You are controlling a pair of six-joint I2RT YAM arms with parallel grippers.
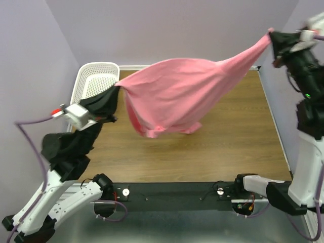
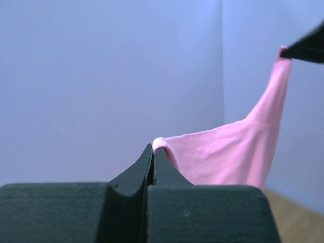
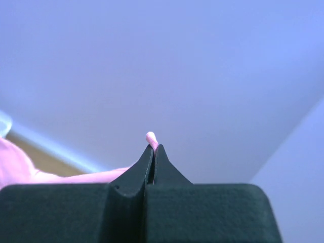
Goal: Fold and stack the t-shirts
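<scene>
The salmon-pink t-shirt (image 1: 177,93) hangs stretched in the air between my two grippers, its lower part drooping toward the wooden table (image 1: 223,147). My left gripper (image 1: 118,85) is shut on one corner of it at the left, near the basket. My right gripper (image 1: 271,33) is shut on the other end, raised high at the far right. In the left wrist view the shirt (image 2: 228,152) runs from my shut left gripper (image 2: 154,148) up to the right gripper's tip. In the right wrist view a nub of pink fabric (image 3: 151,137) sticks out of the shut right gripper (image 3: 154,147).
A white perforated plastic basket (image 1: 94,77) stands at the back left of the table, just behind the left gripper. Lilac walls close in the back and both sides. The arm bases sit on a black rail (image 1: 172,195) at the near edge.
</scene>
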